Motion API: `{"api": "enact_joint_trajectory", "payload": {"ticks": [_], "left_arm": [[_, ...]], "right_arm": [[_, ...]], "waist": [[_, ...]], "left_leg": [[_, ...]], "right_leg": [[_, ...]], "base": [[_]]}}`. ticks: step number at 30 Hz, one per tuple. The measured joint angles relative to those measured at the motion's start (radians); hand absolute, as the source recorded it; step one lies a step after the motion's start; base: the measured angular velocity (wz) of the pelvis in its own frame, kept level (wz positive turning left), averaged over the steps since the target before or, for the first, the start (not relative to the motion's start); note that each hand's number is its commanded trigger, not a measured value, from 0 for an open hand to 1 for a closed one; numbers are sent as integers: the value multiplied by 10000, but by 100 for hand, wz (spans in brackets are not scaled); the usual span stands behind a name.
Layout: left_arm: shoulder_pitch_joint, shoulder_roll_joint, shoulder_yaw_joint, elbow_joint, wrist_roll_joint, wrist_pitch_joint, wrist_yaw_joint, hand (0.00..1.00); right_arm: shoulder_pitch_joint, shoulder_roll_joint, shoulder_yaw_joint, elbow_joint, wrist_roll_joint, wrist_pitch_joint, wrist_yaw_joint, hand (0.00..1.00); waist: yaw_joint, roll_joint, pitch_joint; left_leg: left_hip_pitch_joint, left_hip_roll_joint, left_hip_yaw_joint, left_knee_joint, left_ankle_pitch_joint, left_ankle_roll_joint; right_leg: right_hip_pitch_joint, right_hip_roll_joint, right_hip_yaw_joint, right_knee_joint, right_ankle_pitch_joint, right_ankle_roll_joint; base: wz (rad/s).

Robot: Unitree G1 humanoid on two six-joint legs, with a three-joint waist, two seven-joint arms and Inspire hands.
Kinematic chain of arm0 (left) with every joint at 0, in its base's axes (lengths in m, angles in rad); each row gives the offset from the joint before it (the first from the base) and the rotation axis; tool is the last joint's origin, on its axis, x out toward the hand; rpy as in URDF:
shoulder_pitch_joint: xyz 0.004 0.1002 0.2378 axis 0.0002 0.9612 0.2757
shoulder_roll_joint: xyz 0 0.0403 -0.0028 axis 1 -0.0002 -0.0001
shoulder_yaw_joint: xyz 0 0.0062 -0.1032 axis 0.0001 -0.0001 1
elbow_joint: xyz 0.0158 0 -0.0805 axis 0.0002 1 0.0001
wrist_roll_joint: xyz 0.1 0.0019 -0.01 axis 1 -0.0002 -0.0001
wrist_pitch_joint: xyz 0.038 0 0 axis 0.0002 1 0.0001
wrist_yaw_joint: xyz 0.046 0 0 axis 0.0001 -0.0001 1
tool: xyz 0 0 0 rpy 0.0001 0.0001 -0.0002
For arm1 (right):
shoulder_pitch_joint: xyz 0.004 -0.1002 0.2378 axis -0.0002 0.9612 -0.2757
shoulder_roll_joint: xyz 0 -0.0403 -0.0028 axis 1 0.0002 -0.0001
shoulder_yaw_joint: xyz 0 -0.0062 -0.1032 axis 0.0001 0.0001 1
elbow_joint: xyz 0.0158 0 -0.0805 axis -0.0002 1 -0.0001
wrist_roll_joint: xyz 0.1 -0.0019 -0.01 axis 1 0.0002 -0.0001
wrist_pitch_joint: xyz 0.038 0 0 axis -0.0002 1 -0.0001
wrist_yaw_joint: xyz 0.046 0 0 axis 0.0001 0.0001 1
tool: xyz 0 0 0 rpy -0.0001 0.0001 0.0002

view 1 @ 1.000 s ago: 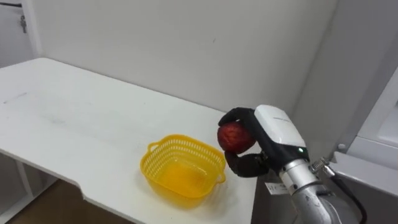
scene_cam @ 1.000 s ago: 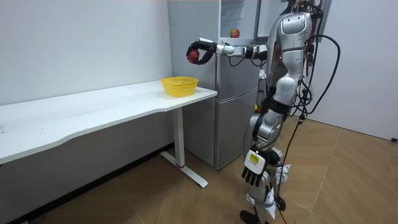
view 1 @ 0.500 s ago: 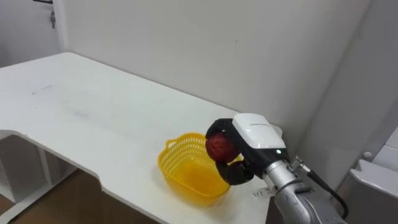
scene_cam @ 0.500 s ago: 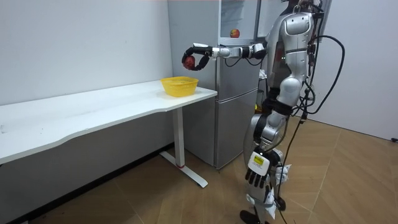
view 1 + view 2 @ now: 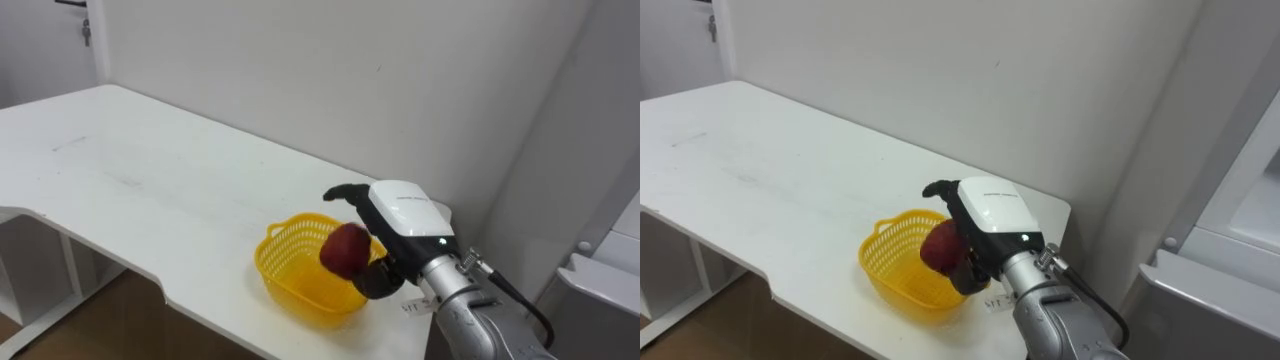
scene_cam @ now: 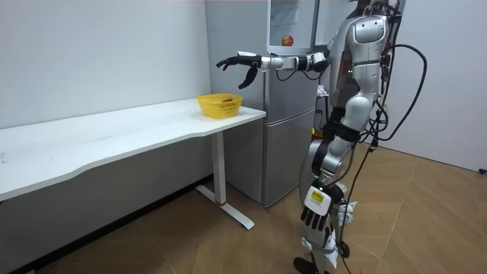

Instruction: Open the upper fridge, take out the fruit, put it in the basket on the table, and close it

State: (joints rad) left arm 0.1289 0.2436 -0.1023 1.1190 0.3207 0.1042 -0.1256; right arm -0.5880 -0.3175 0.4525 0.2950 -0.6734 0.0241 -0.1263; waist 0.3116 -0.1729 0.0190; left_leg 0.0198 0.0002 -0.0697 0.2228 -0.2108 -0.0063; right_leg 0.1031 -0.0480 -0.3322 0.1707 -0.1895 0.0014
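Apple, dark red, hangs in the lower centre of the left eye view, just under the palm of the right robot hand and above the open yellow basket. The robot hand's fingers are spread straight toward the frame's left, with the thumb low beneath. Nothing is closed round the fruit, though I cannot tell whether the thumb touches it. The basket stands near the right end of the white counter, close to its front edge. In the room view the robot stands by the grey fridge with its left robot hand hanging loose at its thigh. 1 more red fruit sits on the upper fridge shelf.

Risks — the apple is over the basket's right side rather than its middle, so it may strike the rim, bounce out and roll off the counter edge. A light basket could also tip or skid under the hit.
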Motion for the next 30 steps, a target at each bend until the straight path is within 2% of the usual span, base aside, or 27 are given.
{"api": "enact_joint_trajectory", "payload": {"ticks": [13,30], "left_arm": [[-29,3,-1,-8,1,2,2,0],[-64,7,33,-259,153,37,5,0]], "right_arm": [[0,0,0,0,2,3,0,0],[0,0,-40,-102,9,-3,-3,0]], "waist": [[-5,-34,-25],[-56,41,22]], "left_leg": [[-90,-6,-2,2,-1,0],[-97,-5,42,41,-1,0]], "right_leg": [[-73,-2,-1,0,0,0],[-72,-6,65,1,0,0]], "base": [[0],[0]]}}
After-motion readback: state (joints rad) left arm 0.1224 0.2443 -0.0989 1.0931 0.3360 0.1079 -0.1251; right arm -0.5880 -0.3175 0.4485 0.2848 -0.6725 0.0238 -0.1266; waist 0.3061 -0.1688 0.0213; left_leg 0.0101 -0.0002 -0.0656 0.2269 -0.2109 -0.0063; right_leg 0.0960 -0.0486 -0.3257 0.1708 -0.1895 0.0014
